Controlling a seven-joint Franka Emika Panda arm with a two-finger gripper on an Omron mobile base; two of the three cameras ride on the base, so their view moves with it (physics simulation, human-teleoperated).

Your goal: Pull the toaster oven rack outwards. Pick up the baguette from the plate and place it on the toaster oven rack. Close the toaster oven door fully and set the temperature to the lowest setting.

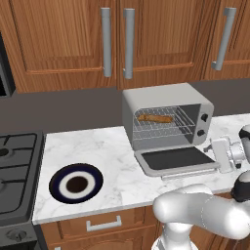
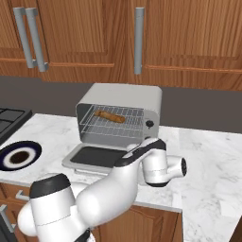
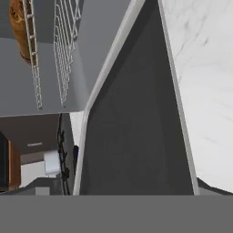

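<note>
The toaster oven [image 1: 166, 114] is standing on the white marble counter [image 1: 112, 156] with its toaster oven door [image 1: 177, 159] lying flat and open toward the robot. The baguette [image 1: 155, 118] is resting on the toaster oven rack [image 1: 161, 124] inside the cavity. From the left base view, the plate [image 1: 76, 183] is sitting bare on the counter, well apart from the oven, beside the black stove [image 1: 17, 171]. The gripper [image 1: 213, 146] is hanging just off the door's right end, near its front corner, and its fingers are spread wide with nothing between them. The right base view is showing the arm's white wrist crossing in front of the door's corner, hiding the fingertips. The hand view is looking along the dark glass of the door, with the rack wires and a slice of baguette beyond the glass. Wooden cabinets [image 2: 118, 38] with silver bar handles are hanging above a dark backsplash.
</note>
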